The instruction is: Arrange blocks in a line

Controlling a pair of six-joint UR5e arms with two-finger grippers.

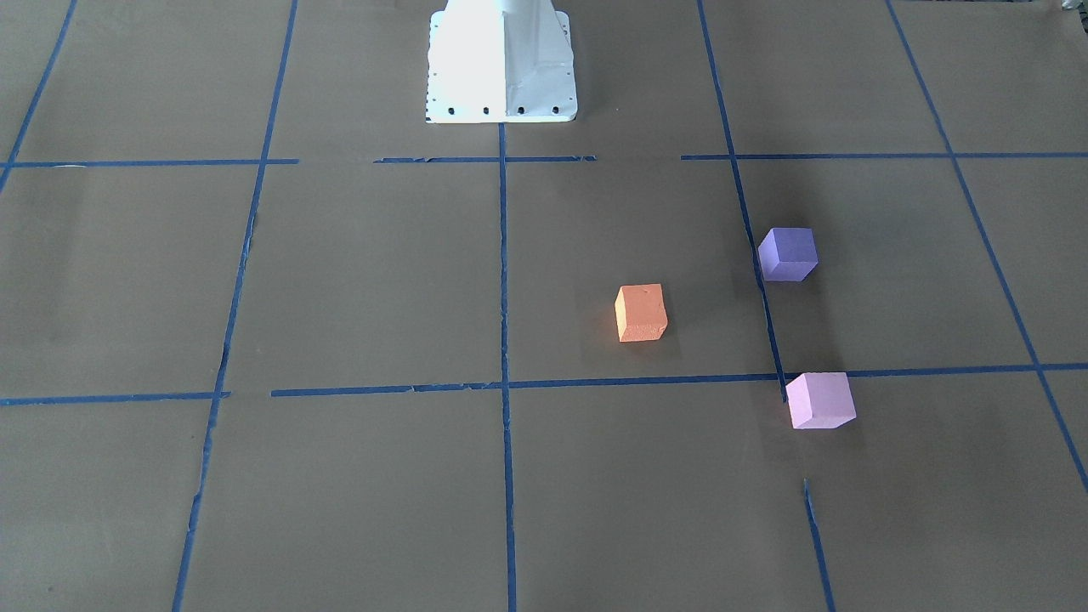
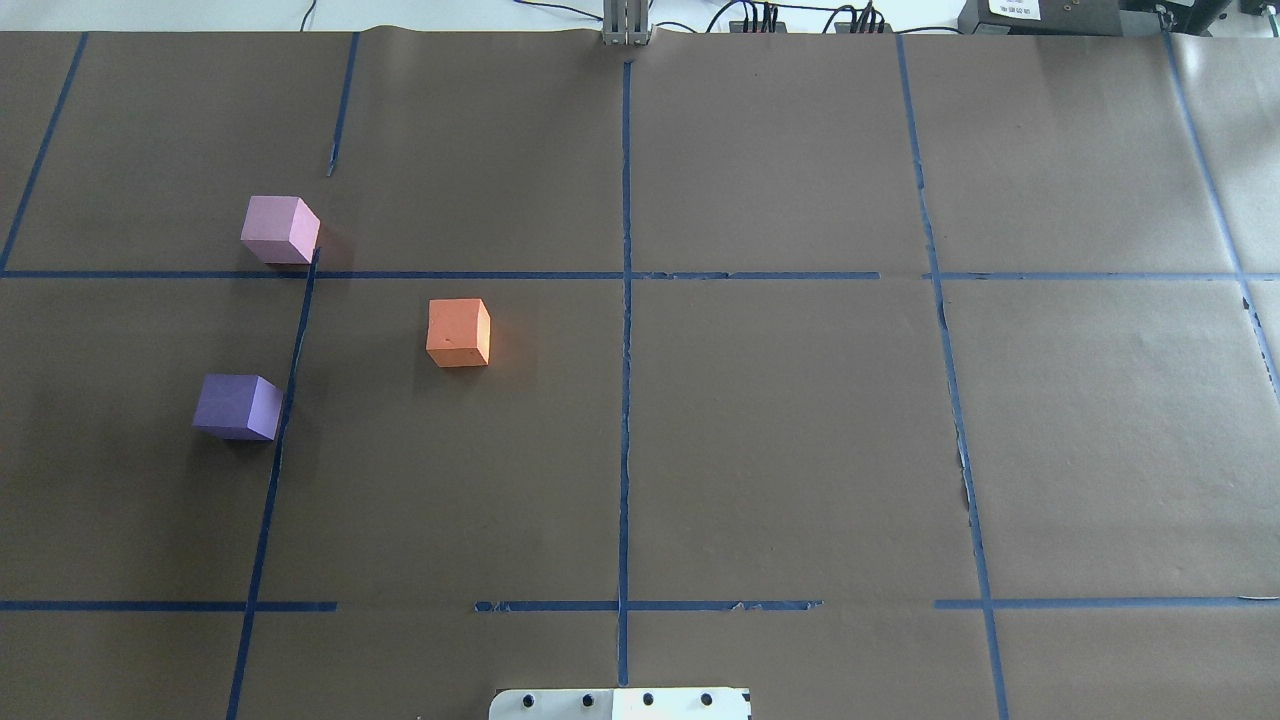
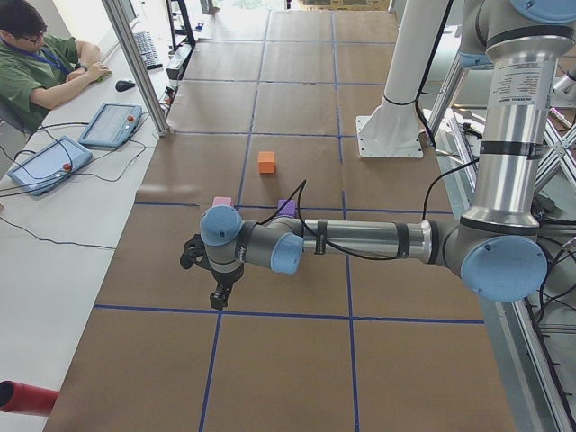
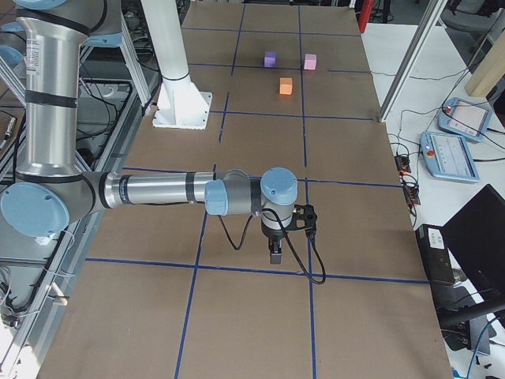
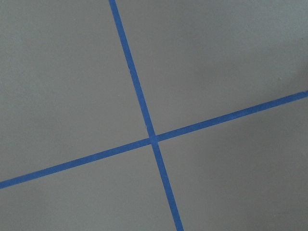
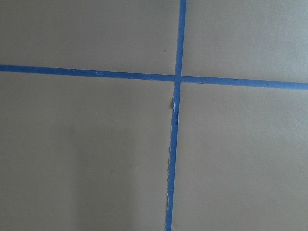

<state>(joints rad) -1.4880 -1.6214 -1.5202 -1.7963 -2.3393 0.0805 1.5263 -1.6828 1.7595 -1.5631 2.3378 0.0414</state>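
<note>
Three cubes lie apart on the brown paper on the robot's left half of the table. The orange block [image 2: 459, 333] [image 1: 641, 313] is nearest the centre line. The violet-purple block [image 2: 238, 407] [image 1: 788, 254] lies closer to the robot. The pale pink block [image 2: 280, 229] [image 1: 820, 400] lies farther out, at a tape crossing. My left gripper [image 3: 219, 297] shows only in the exterior left view, beyond the blocks near the table's left end. My right gripper [image 4: 274, 254] shows only in the exterior right view, far from the blocks. I cannot tell whether either is open or shut.
Blue tape lines [image 2: 626, 350] grid the paper. The white robot base [image 1: 501, 64] stands at the table's middle rear. An operator [image 3: 40, 58] sits beside teach pendants [image 3: 45, 162] on the side bench. Both wrist views show only paper and tape crossings.
</note>
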